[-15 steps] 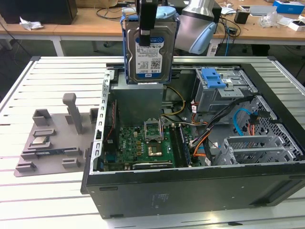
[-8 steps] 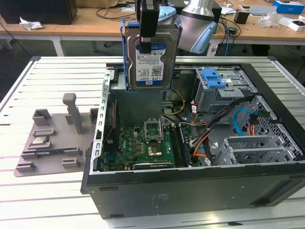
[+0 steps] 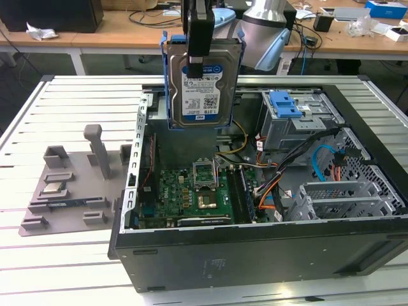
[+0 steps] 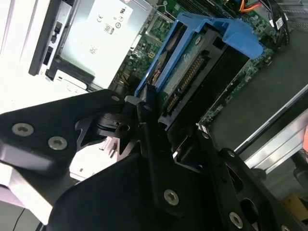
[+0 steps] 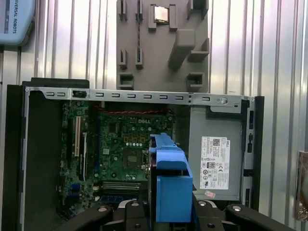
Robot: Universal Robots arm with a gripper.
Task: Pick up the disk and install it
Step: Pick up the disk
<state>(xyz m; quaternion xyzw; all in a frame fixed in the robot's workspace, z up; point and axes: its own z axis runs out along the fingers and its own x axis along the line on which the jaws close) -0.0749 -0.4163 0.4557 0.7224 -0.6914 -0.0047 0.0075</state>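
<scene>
Above the open black computer case (image 3: 255, 258), the black claw (image 3: 198, 48) clamps the flat silver disk (image 3: 205, 89) in its blue plastic frame by its upper edge, so it hangs below, long axis upright, over the green motherboard (image 3: 185, 191).

Arm (image 3: 264, 32) overhead, fingers (image 3: 199, 38) pointing straight down, closed tight on the disk (image 3: 204, 95).

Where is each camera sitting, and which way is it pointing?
Exterior view: off the arm, looking down at the open case; shows arm and gripper holding the disk upright.
First wrist view: on the arm, looking down into the case at the motherboard; gripper shows.
Second wrist view: on the arm, looking along the gripper at the disk's connectors.
All three share the disk and motherboard.
</scene>
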